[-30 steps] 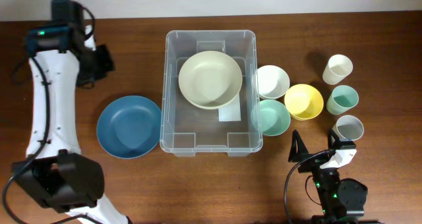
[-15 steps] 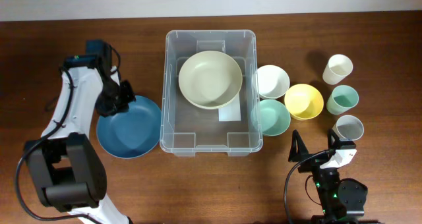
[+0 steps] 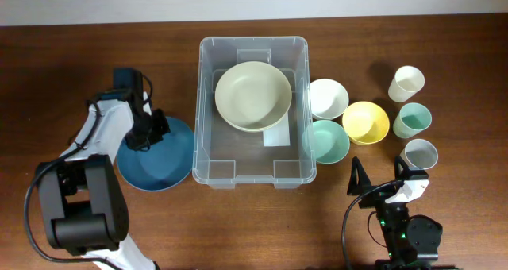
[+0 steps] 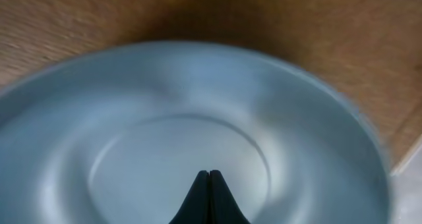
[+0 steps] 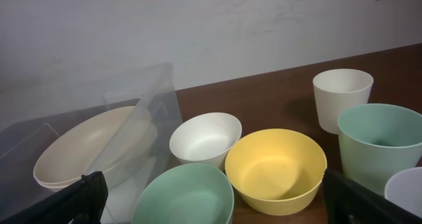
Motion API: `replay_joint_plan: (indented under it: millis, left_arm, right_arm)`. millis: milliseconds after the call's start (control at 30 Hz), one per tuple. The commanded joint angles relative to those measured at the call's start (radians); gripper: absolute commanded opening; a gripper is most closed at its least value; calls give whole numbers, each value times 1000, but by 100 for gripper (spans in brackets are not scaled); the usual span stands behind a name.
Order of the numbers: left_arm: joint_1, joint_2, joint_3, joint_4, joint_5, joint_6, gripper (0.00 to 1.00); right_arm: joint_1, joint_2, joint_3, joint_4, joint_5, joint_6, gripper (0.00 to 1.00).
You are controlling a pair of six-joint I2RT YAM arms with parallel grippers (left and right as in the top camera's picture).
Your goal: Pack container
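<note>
Pointing down at a smooth blue plate [image 3: 165, 157] on the left of the wooden counter [image 3: 40, 245], the left fingers [image 4: 204, 201] are pressed together into one black wedge. Their base is cut off by the wrist view's lower edge. That view blurs the plate, and whether the tips touch it cannot be told. From overhead the left arm [image 3: 107, 125] hides the plate's far left rim.

The container [image 3: 254, 41], a clear rectangular plastic bin with a rounded rim, sits mid-counter just right of the plate. A round cream dish [image 3: 252, 95] lies inside toward its far end, partly covering a white label [image 3: 277, 137].

At the near right, the right fingers [image 5: 89, 199] stand wide apart, only their tips showing in the corners of their wrist view. This low angle shows the depth of a white bowl [image 5: 206, 138], mint bowl [image 5: 184, 194] and yellow bowl [image 5: 277, 166], which read as flat circles overhead. It also crops a pale cup [image 5: 407, 192] whose whole rim shows overhead.
</note>
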Motion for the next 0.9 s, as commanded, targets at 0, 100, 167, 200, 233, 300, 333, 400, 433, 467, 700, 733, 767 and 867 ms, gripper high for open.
replay_joint_plan:
  millis: [0, 100, 167, 200, 233, 300, 333, 400, 433, 467, 700, 733, 767, 867]
  left_arm:
    - [2, -7, -20, 35, -69, -29, 1]
    - [2, -7, -21, 56, -119, -29, 1]
    - [2, -3, -21, 67, -129, -29, 1]
    - [2, -1, -21, 74, -129, -29, 1]
    - [2, 3, -21, 81, -129, -29, 1]
    - [0, 17, -21, 101, -128, -29, 1]
    - [0, 24, -21, 107, -127, -29, 1]
    - [0, 42, -21, 115, -127, -29, 1]
    - [0, 52, -21, 117, -127, -29, 1]
    - [0, 66, -21, 120, -125, -29, 1]
    - [0, 135, -20, 221, -128, -24, 1]
    - [0, 134, -18, 240, -128, -22, 1]
    - [0, 133, -13, 251, -128, -21, 1]
    - [0, 133, 28, 286, -137, -17, 1]
  right_arm:
    - [5, -5, -7, -3, 1, 8, 99]
    - [5, -5, -7, -3, 1, 8, 99]
    - [5, -5, -7, -3, 1, 8, 99]
    - [5, -5, -7, -3, 1, 8, 99]
    - [5, -5, -7, -3, 1, 8, 99]
    - [5, -5, -7, -3, 1, 8, 99]
    - [5, -5, -7, -3, 1, 8, 99]
    - [5, -5, -7, -3, 1, 8, 99]
    - [5, -5, -7, -3, 1, 8, 99]
    - [5, -5, -7, -3, 1, 8, 99]
    - [5, -5, -7, -3, 1, 8, 99]
    - [5, -5, -7, -3, 1, 8, 99]
    - [5, -5, -7, -3, 1, 8, 99]
    - [5, -5, -7, -3, 1, 8, 99]
